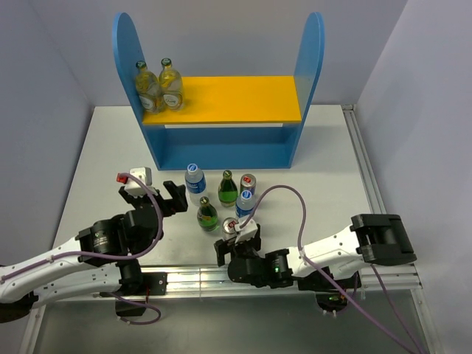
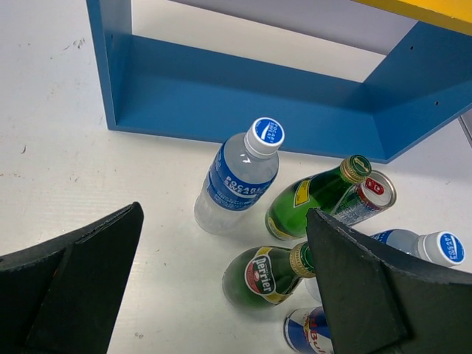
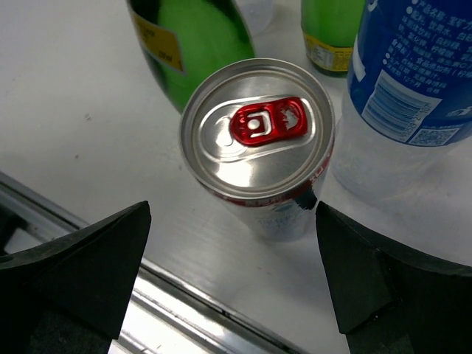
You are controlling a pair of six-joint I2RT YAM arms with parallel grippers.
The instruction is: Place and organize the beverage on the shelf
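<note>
1. The right gripper [image 1: 237, 237] hangs low at the near edge of the table [image 1: 96, 162]. Its jaws are spread wide and hold nothing.
2. A drink can [image 3: 257, 144] with a red pull tab stands upright right in front of that gripper. One black finger [image 3: 81, 273] is on each side of it, and neither touches it.
3. The left gripper [image 1: 164, 198] sits left of the drinks, a little farther in. Its jaws are also wide apart and empty, and they point toward the shelf.
4. Just past the near can stand a green glass bottle [image 1: 207, 214] with a red oval label and a clear water bottle [image 1: 244, 203] with a blue label and white cap.
5. Behind those stand three more drinks in a loose row. From the left they are a second water bottle [image 1: 195, 181], a second green bottle [image 1: 228, 188] and a second can [image 1: 248, 182]. The green bottle and this can are close together. All the drinks are upright on the table, near the shelf but not on it.
6. The blue shelf [image 1: 221, 151] stands at the far side of the table. Its base is open to the front.
7. On the left end of its yellow board [image 1: 243, 99], two pale yellow glass bottles [image 1: 161, 87] stand side by side against the left side panel [image 1: 125, 51].
</note>
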